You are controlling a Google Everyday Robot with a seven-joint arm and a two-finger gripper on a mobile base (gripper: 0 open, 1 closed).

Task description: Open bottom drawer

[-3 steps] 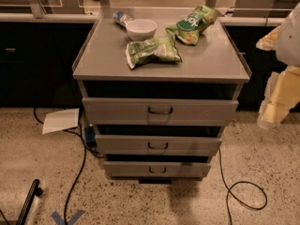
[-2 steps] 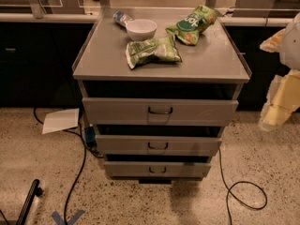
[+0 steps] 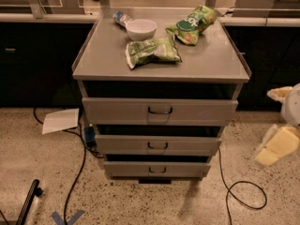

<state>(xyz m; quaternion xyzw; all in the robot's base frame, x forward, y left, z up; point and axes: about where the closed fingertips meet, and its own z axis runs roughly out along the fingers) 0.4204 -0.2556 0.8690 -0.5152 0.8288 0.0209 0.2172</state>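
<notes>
On the speckled floor (image 3: 47, 172), the bottom drawer (image 3: 187, 169) looks shut; gripper (image 3: 276, 146) hangs far right, grip state unclear.

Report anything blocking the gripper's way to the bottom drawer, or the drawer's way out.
Nothing visible. The gripper hangs right of the cabinet, open air between it and the bottom drawer. A cable lies on the floor, right of its path.

The only print to be made out is on the green snack bag (image 3: 191, 23) at the far right of the worktop (image 3: 211, 64): white letters in a dark round badge, possibly "ook". The nearer green bag (image 3: 152, 51) shows nothing legible. The gripper (image 3: 280, 137) hangs at the right edge.
</notes>
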